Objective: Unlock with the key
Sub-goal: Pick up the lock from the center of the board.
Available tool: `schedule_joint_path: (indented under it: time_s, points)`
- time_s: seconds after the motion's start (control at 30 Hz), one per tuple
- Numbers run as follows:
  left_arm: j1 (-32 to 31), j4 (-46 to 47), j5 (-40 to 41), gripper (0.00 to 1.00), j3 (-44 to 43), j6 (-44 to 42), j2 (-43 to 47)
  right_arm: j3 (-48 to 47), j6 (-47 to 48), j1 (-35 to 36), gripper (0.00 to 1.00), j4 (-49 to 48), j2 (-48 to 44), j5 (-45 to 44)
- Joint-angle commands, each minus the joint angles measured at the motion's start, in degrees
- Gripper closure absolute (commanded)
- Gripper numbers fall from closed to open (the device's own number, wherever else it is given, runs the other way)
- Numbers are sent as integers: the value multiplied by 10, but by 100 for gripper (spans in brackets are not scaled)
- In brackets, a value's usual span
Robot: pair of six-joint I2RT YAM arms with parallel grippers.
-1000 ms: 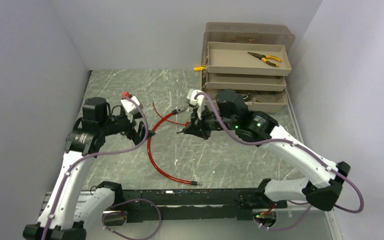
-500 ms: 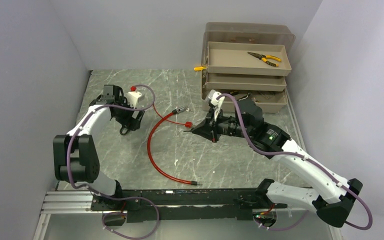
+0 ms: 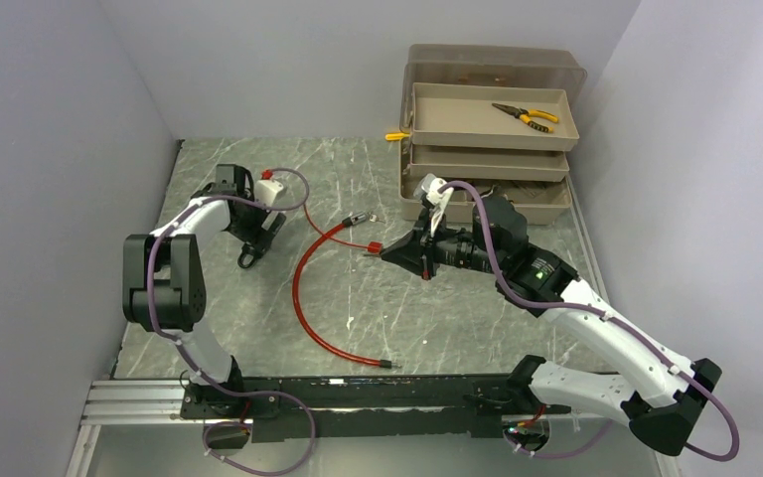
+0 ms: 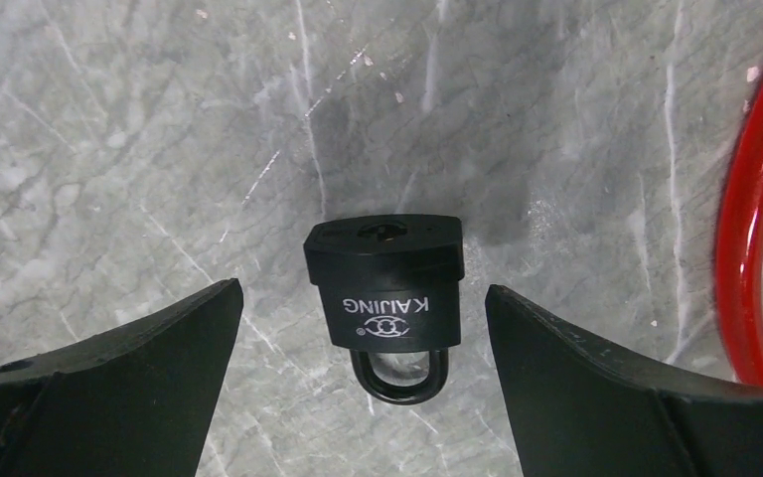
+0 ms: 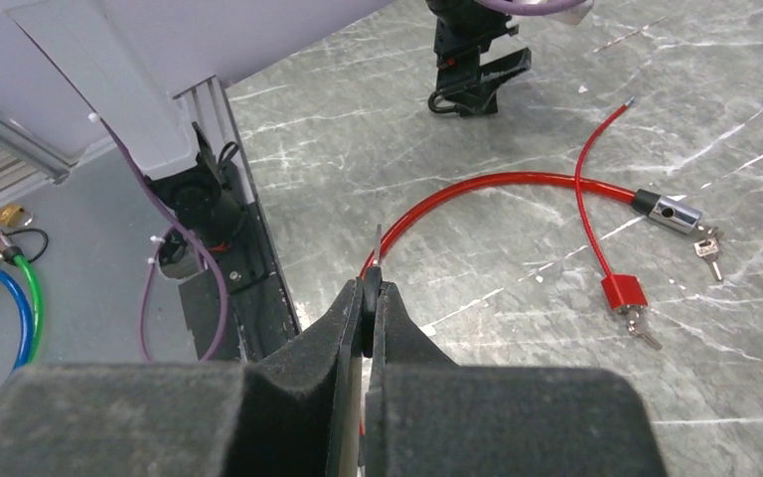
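A black padlock (image 4: 385,283) lies flat on the marble table (image 4: 109,129), keyhole end toward the camera and shackle closed. My left gripper (image 4: 363,290) hangs open over it, one finger on each side and neither touching. From above, the padlock (image 3: 248,260) shows just below the left gripper (image 3: 255,246). My right gripper (image 5: 369,290) is shut on a key (image 5: 377,243): its black head sits between the pads and the thin blade sticks out past the tips. The right gripper (image 3: 387,252) hovers mid-table, pointing left.
A red cable lock (image 3: 300,288) loops across the table's middle, with a small red padlock (image 5: 623,291) and loose keys (image 5: 707,244) near its end. A beige tiered toolbox (image 3: 487,159) holding pliers (image 3: 525,115) stands at the back right.
The left arm has lowered toward the table, and its open gripper now hangs over the black padlock. The right gripper shifted slightly right, still holding the key.
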State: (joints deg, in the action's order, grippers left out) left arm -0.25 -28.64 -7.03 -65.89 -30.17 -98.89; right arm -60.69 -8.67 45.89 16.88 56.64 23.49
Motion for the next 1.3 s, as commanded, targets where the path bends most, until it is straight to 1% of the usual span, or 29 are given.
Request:
schedule_joint_path:
  time_s: [0.0,0.07,0.23,0.33,0.4,0.5,0.6,0.7,0.83,0.97,1.03,1.13,1.2,1.27]
  points:
    - [0,-14,-18,1,-7,-11,-12,-4,-13,-4,100,-41,2,16]
    - [0,-13,-24,3,-4,-17,-17,-6,-15,-4,100,-43,4,16]
    - [0,-18,-39,15,-5,-19,-36,-7,-20,-5,100,-49,6,19]
    - [0,-13,-39,18,0,-22,-46,-9,-20,-5,100,-50,8,21]
    - [0,-10,-43,23,7,-28,-47,-11,-19,-5,100,-50,8,22]
    - [0,-13,-46,32,11,-39,-53,-11,-17,-5,100,-48,8,19]
    - [-1,-13,-61,49,18,-49,-40,-8,-20,-5,100,-50,6,19]
    - [-6,-15,-94,60,42,-75,-9,-5,-20,-5,100,-51,7,19]
    - [-16,-60,-144,69,65,-122,23,-7,-21,-6,100,-49,11,19]
    - [-30,-85,-181,82,106,-159,64,-4,-21,-6,100,-52,14,16]
    - [-37,-98,-199,89,122,-175,97,0,-23,-7,100,-54,14,16]
    - [-41,-129,-236,94,135,-205,161,2,-24,-11,100,-51,16,18]
    - [-43,-170,-254,97,135,-254,217,-1,-22,-13,100,-44,16,20]
    - [-47,-235,-275,100,120,-311,276,-5,-18,-16,100,-39,12,18]
